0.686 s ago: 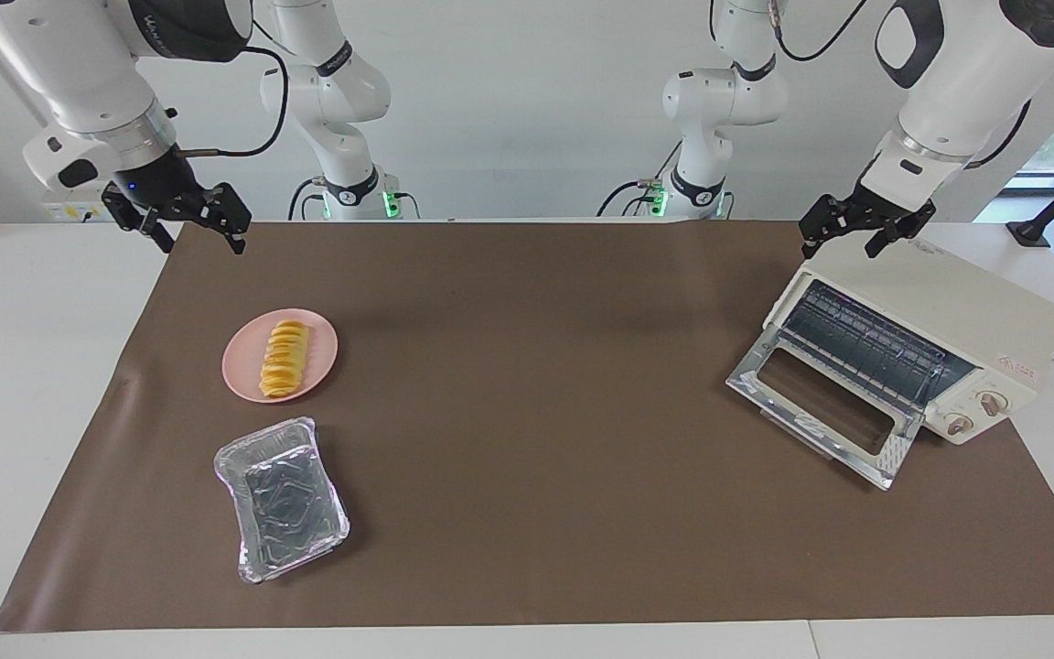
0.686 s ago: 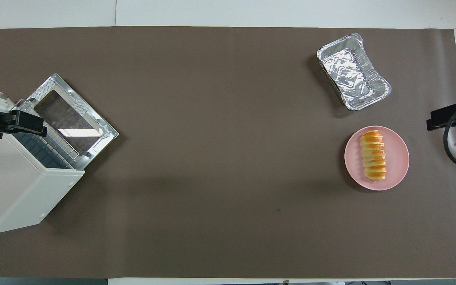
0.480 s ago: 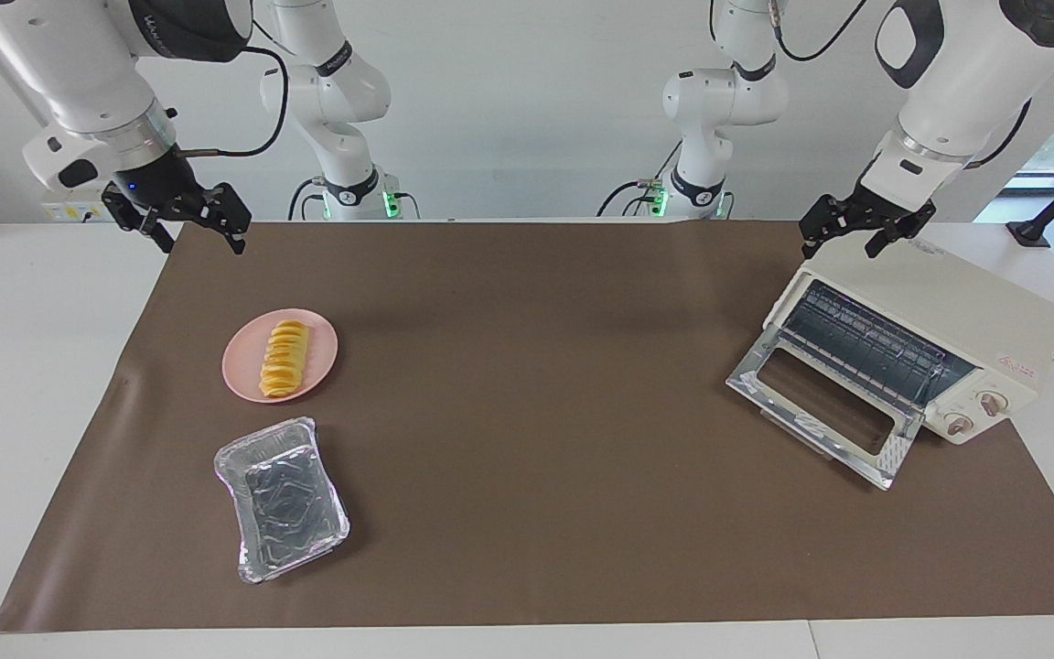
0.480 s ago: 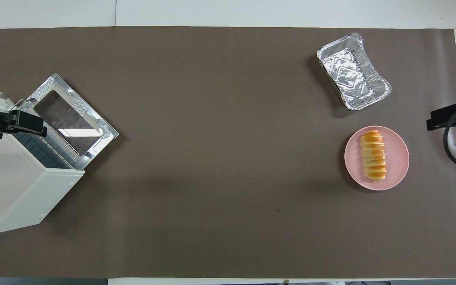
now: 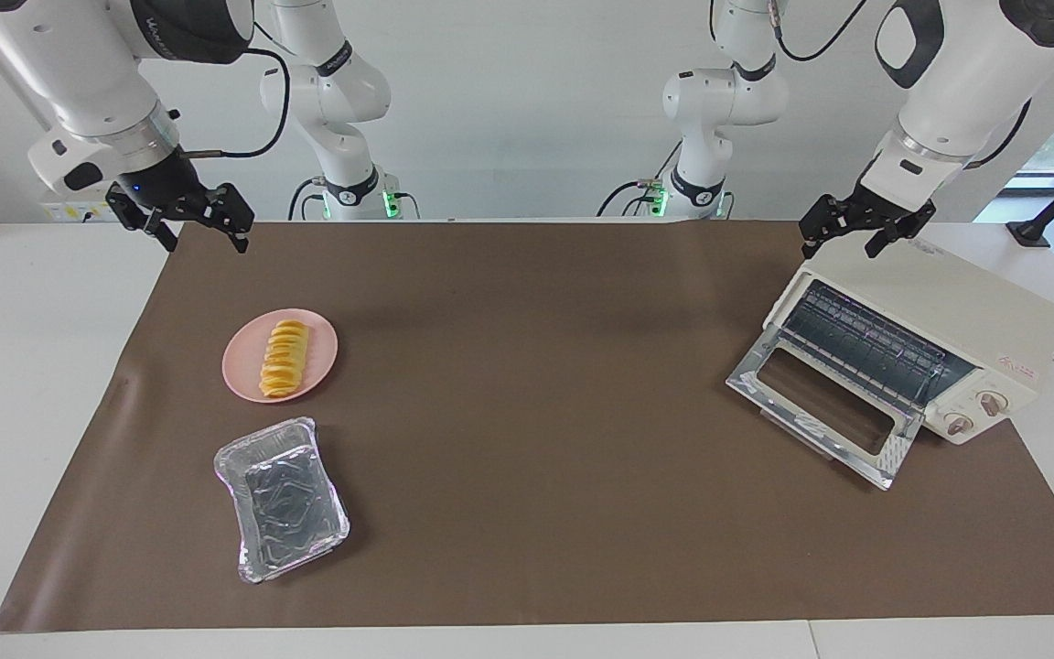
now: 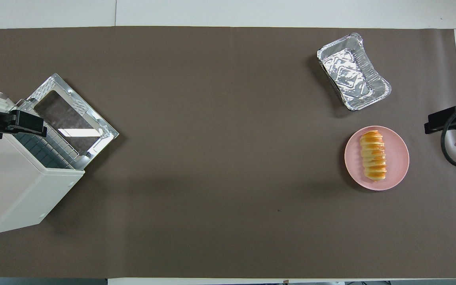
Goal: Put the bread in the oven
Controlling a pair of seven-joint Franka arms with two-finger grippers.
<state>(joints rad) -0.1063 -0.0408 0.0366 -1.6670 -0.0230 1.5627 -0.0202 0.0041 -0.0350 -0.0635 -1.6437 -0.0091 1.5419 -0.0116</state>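
Note:
The bread [image 5: 284, 358] is a ridged golden-yellow loaf lying on a round pink plate [image 5: 322, 341] toward the right arm's end of the table; it also shows in the overhead view [image 6: 373, 155]. The cream-white oven [image 5: 957, 307] stands at the left arm's end with its glass door [image 5: 820, 403] dropped open and the wire rack showing. My right gripper [image 5: 202, 236] is open and empty, up in the air over the mat's edge, apart from the plate. My left gripper [image 5: 841, 243] is open and empty, over the oven's top corner.
A silver foil tray [image 5: 282, 499] lies farther from the robots than the plate, close beside it. A brown mat [image 5: 527, 412] covers most of the white table. The oven's two knobs [image 5: 975, 414] face away from the robots.
My right gripper has shifted very slightly toward the middle of the table. The left arm, bread, plate, tray and oven have not moved.

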